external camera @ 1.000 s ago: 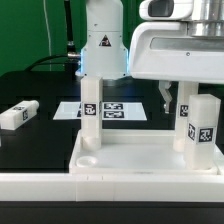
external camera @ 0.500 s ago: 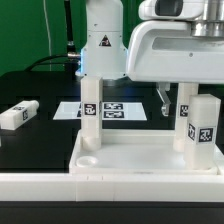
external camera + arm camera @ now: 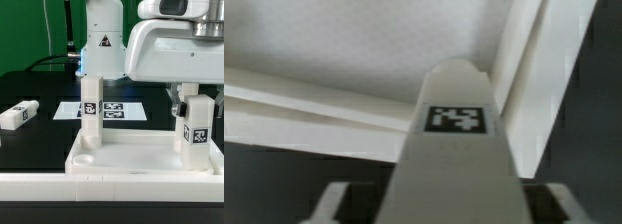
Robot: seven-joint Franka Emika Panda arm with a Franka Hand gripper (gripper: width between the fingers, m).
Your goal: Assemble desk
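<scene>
Exterior view: white plastic rimmed tray-like desk top (image 3: 140,160) at lower centre on black table (image 3: 35,140). Tagged white block leg (image 3: 91,121) upright in its far-left socket; second leg (image 3: 194,128) upright at right, ready for seating. Third leg (image 3: 17,115) lies loose, far left. Pincer (image 3: 188,97) straddles second leg, fingers apparently touching.

Wrist view: second leg (image 3: 455,150) fills centre between fingers (image 3: 335,203); firm clamp not confirmable.

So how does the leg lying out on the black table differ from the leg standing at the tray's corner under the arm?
The loose leg lies flat on the black table, apart from the tray; the corner leg stands upright in the tray. The loose leg has nothing near it; the corner leg sits between the jaws of the gripper. Both are white blocks bearing black-and-white tags.
</scene>
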